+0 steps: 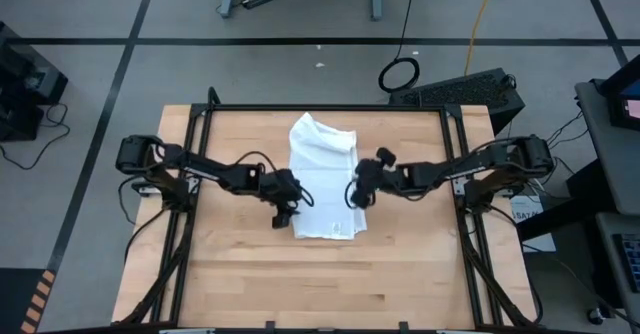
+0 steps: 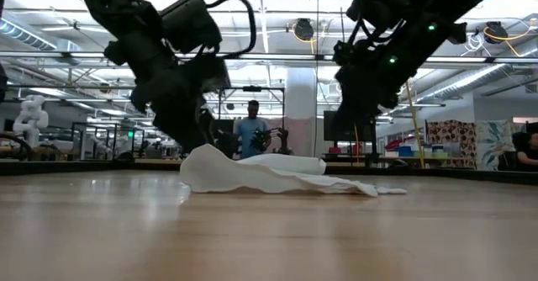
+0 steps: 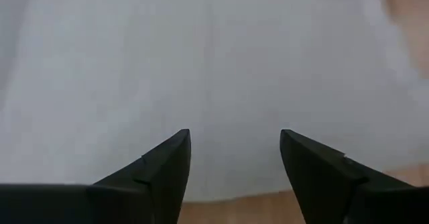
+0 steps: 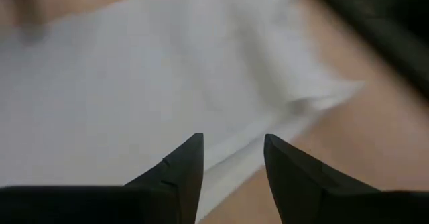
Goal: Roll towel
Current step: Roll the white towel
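Observation:
The white towel point(image 1: 325, 179) lies in the middle of the wooden table point(image 1: 240, 274). Its near part is spread flat and its far end point(image 1: 320, 132) is bunched up; in the low view the towel point(image 2: 277, 173) shows as a low crumpled heap. My left gripper point(image 1: 283, 216) stands open at the towel's left edge near its near corner, its fingers over the cloth point(image 3: 234, 63). My right gripper point(image 1: 353, 198) stands open at the towel's right edge, its fingers above that edge point(image 4: 295, 106). I cannot tell whether any fingertip touches the cloth.
Black frame rails point(image 1: 195, 174) run along the table's left and right sides and far edge. Bare wood lies between the towel and the near edge. Beyond the table a person point(image 2: 252, 128) stands in the room.

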`<action>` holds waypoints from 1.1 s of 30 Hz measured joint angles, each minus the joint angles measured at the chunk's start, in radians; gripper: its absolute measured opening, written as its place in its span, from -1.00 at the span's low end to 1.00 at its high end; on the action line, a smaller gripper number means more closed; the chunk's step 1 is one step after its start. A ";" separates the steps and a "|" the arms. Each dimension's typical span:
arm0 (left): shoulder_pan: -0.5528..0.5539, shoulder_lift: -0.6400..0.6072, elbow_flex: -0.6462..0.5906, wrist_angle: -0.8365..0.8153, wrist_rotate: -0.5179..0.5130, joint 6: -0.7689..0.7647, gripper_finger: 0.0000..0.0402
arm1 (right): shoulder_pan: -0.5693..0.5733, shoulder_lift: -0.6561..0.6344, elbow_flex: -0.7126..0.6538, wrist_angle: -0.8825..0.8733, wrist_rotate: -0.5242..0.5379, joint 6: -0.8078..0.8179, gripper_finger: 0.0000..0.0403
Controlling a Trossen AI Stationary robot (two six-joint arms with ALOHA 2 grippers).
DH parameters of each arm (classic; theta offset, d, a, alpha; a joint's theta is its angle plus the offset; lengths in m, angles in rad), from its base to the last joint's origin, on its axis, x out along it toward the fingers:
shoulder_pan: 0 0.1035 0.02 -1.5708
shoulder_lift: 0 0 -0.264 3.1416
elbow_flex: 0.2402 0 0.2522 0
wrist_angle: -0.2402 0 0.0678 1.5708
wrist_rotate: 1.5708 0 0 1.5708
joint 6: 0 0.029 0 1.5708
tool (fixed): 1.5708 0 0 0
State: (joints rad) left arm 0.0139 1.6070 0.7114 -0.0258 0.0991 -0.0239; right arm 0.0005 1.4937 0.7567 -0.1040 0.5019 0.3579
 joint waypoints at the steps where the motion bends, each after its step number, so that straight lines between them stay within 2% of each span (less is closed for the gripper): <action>1: -0.006 0.002 -0.006 -0.011 -0.006 -0.016 0.14 | -0.018 0.000 0.016 -0.015 0.043 0.008 -0.29; 3: -0.017 0.001 -0.006 -0.013 -0.007 -0.047 0.11 | -0.073 0.000 0.054 -0.062 0.071 -0.004 -0.34; 5: -0.024 -0.022 -0.002 -0.006 -0.009 -0.051 0.09 | -0.153 0.000 0.090 -0.095 0.023 -0.060 -0.38; 7: -0.030 -0.043 -0.001 0.014 -0.013 -0.057 0.08 | -0.253 0.000 0.120 -0.116 -0.085 -0.112 -0.40; 11: -0.039 -0.093 -0.002 0.033 -0.047 -0.047 0.08 | -0.478 0.011 0.146 -0.102 -0.362 -0.064 -0.33; 15: -0.041 -0.106 -0.001 0.074 -0.052 -0.035 0.08 | -0.605 0.041 0.173 -0.103 -0.520 -0.038 -0.16; 20: -0.041 -0.095 -0.001 0.087 -0.056 0.004 0.08 | -0.634 0.124 0.218 -0.126 -0.584 -0.038 0.07; 25: -0.041 -0.093 -0.001 0.133 -0.060 0.036 0.08 | -0.637 0.282 0.333 -0.201 -0.665 -0.068 0.24; 29: -0.041 -0.093 -0.001 0.155 -0.064 0.056 0.08 | -0.635 0.373 0.411 -0.260 -0.661 -0.082 0.27; 33: -0.041 -0.093 -0.001 0.156 -0.064 0.057 0.08 | -0.636 0.413 0.429 -0.244 -0.661 -0.087 0.22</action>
State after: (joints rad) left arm -0.0269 1.5135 0.7101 0.1300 0.0349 0.0334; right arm -0.6353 1.9063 1.1859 -0.3477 -0.1594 0.2710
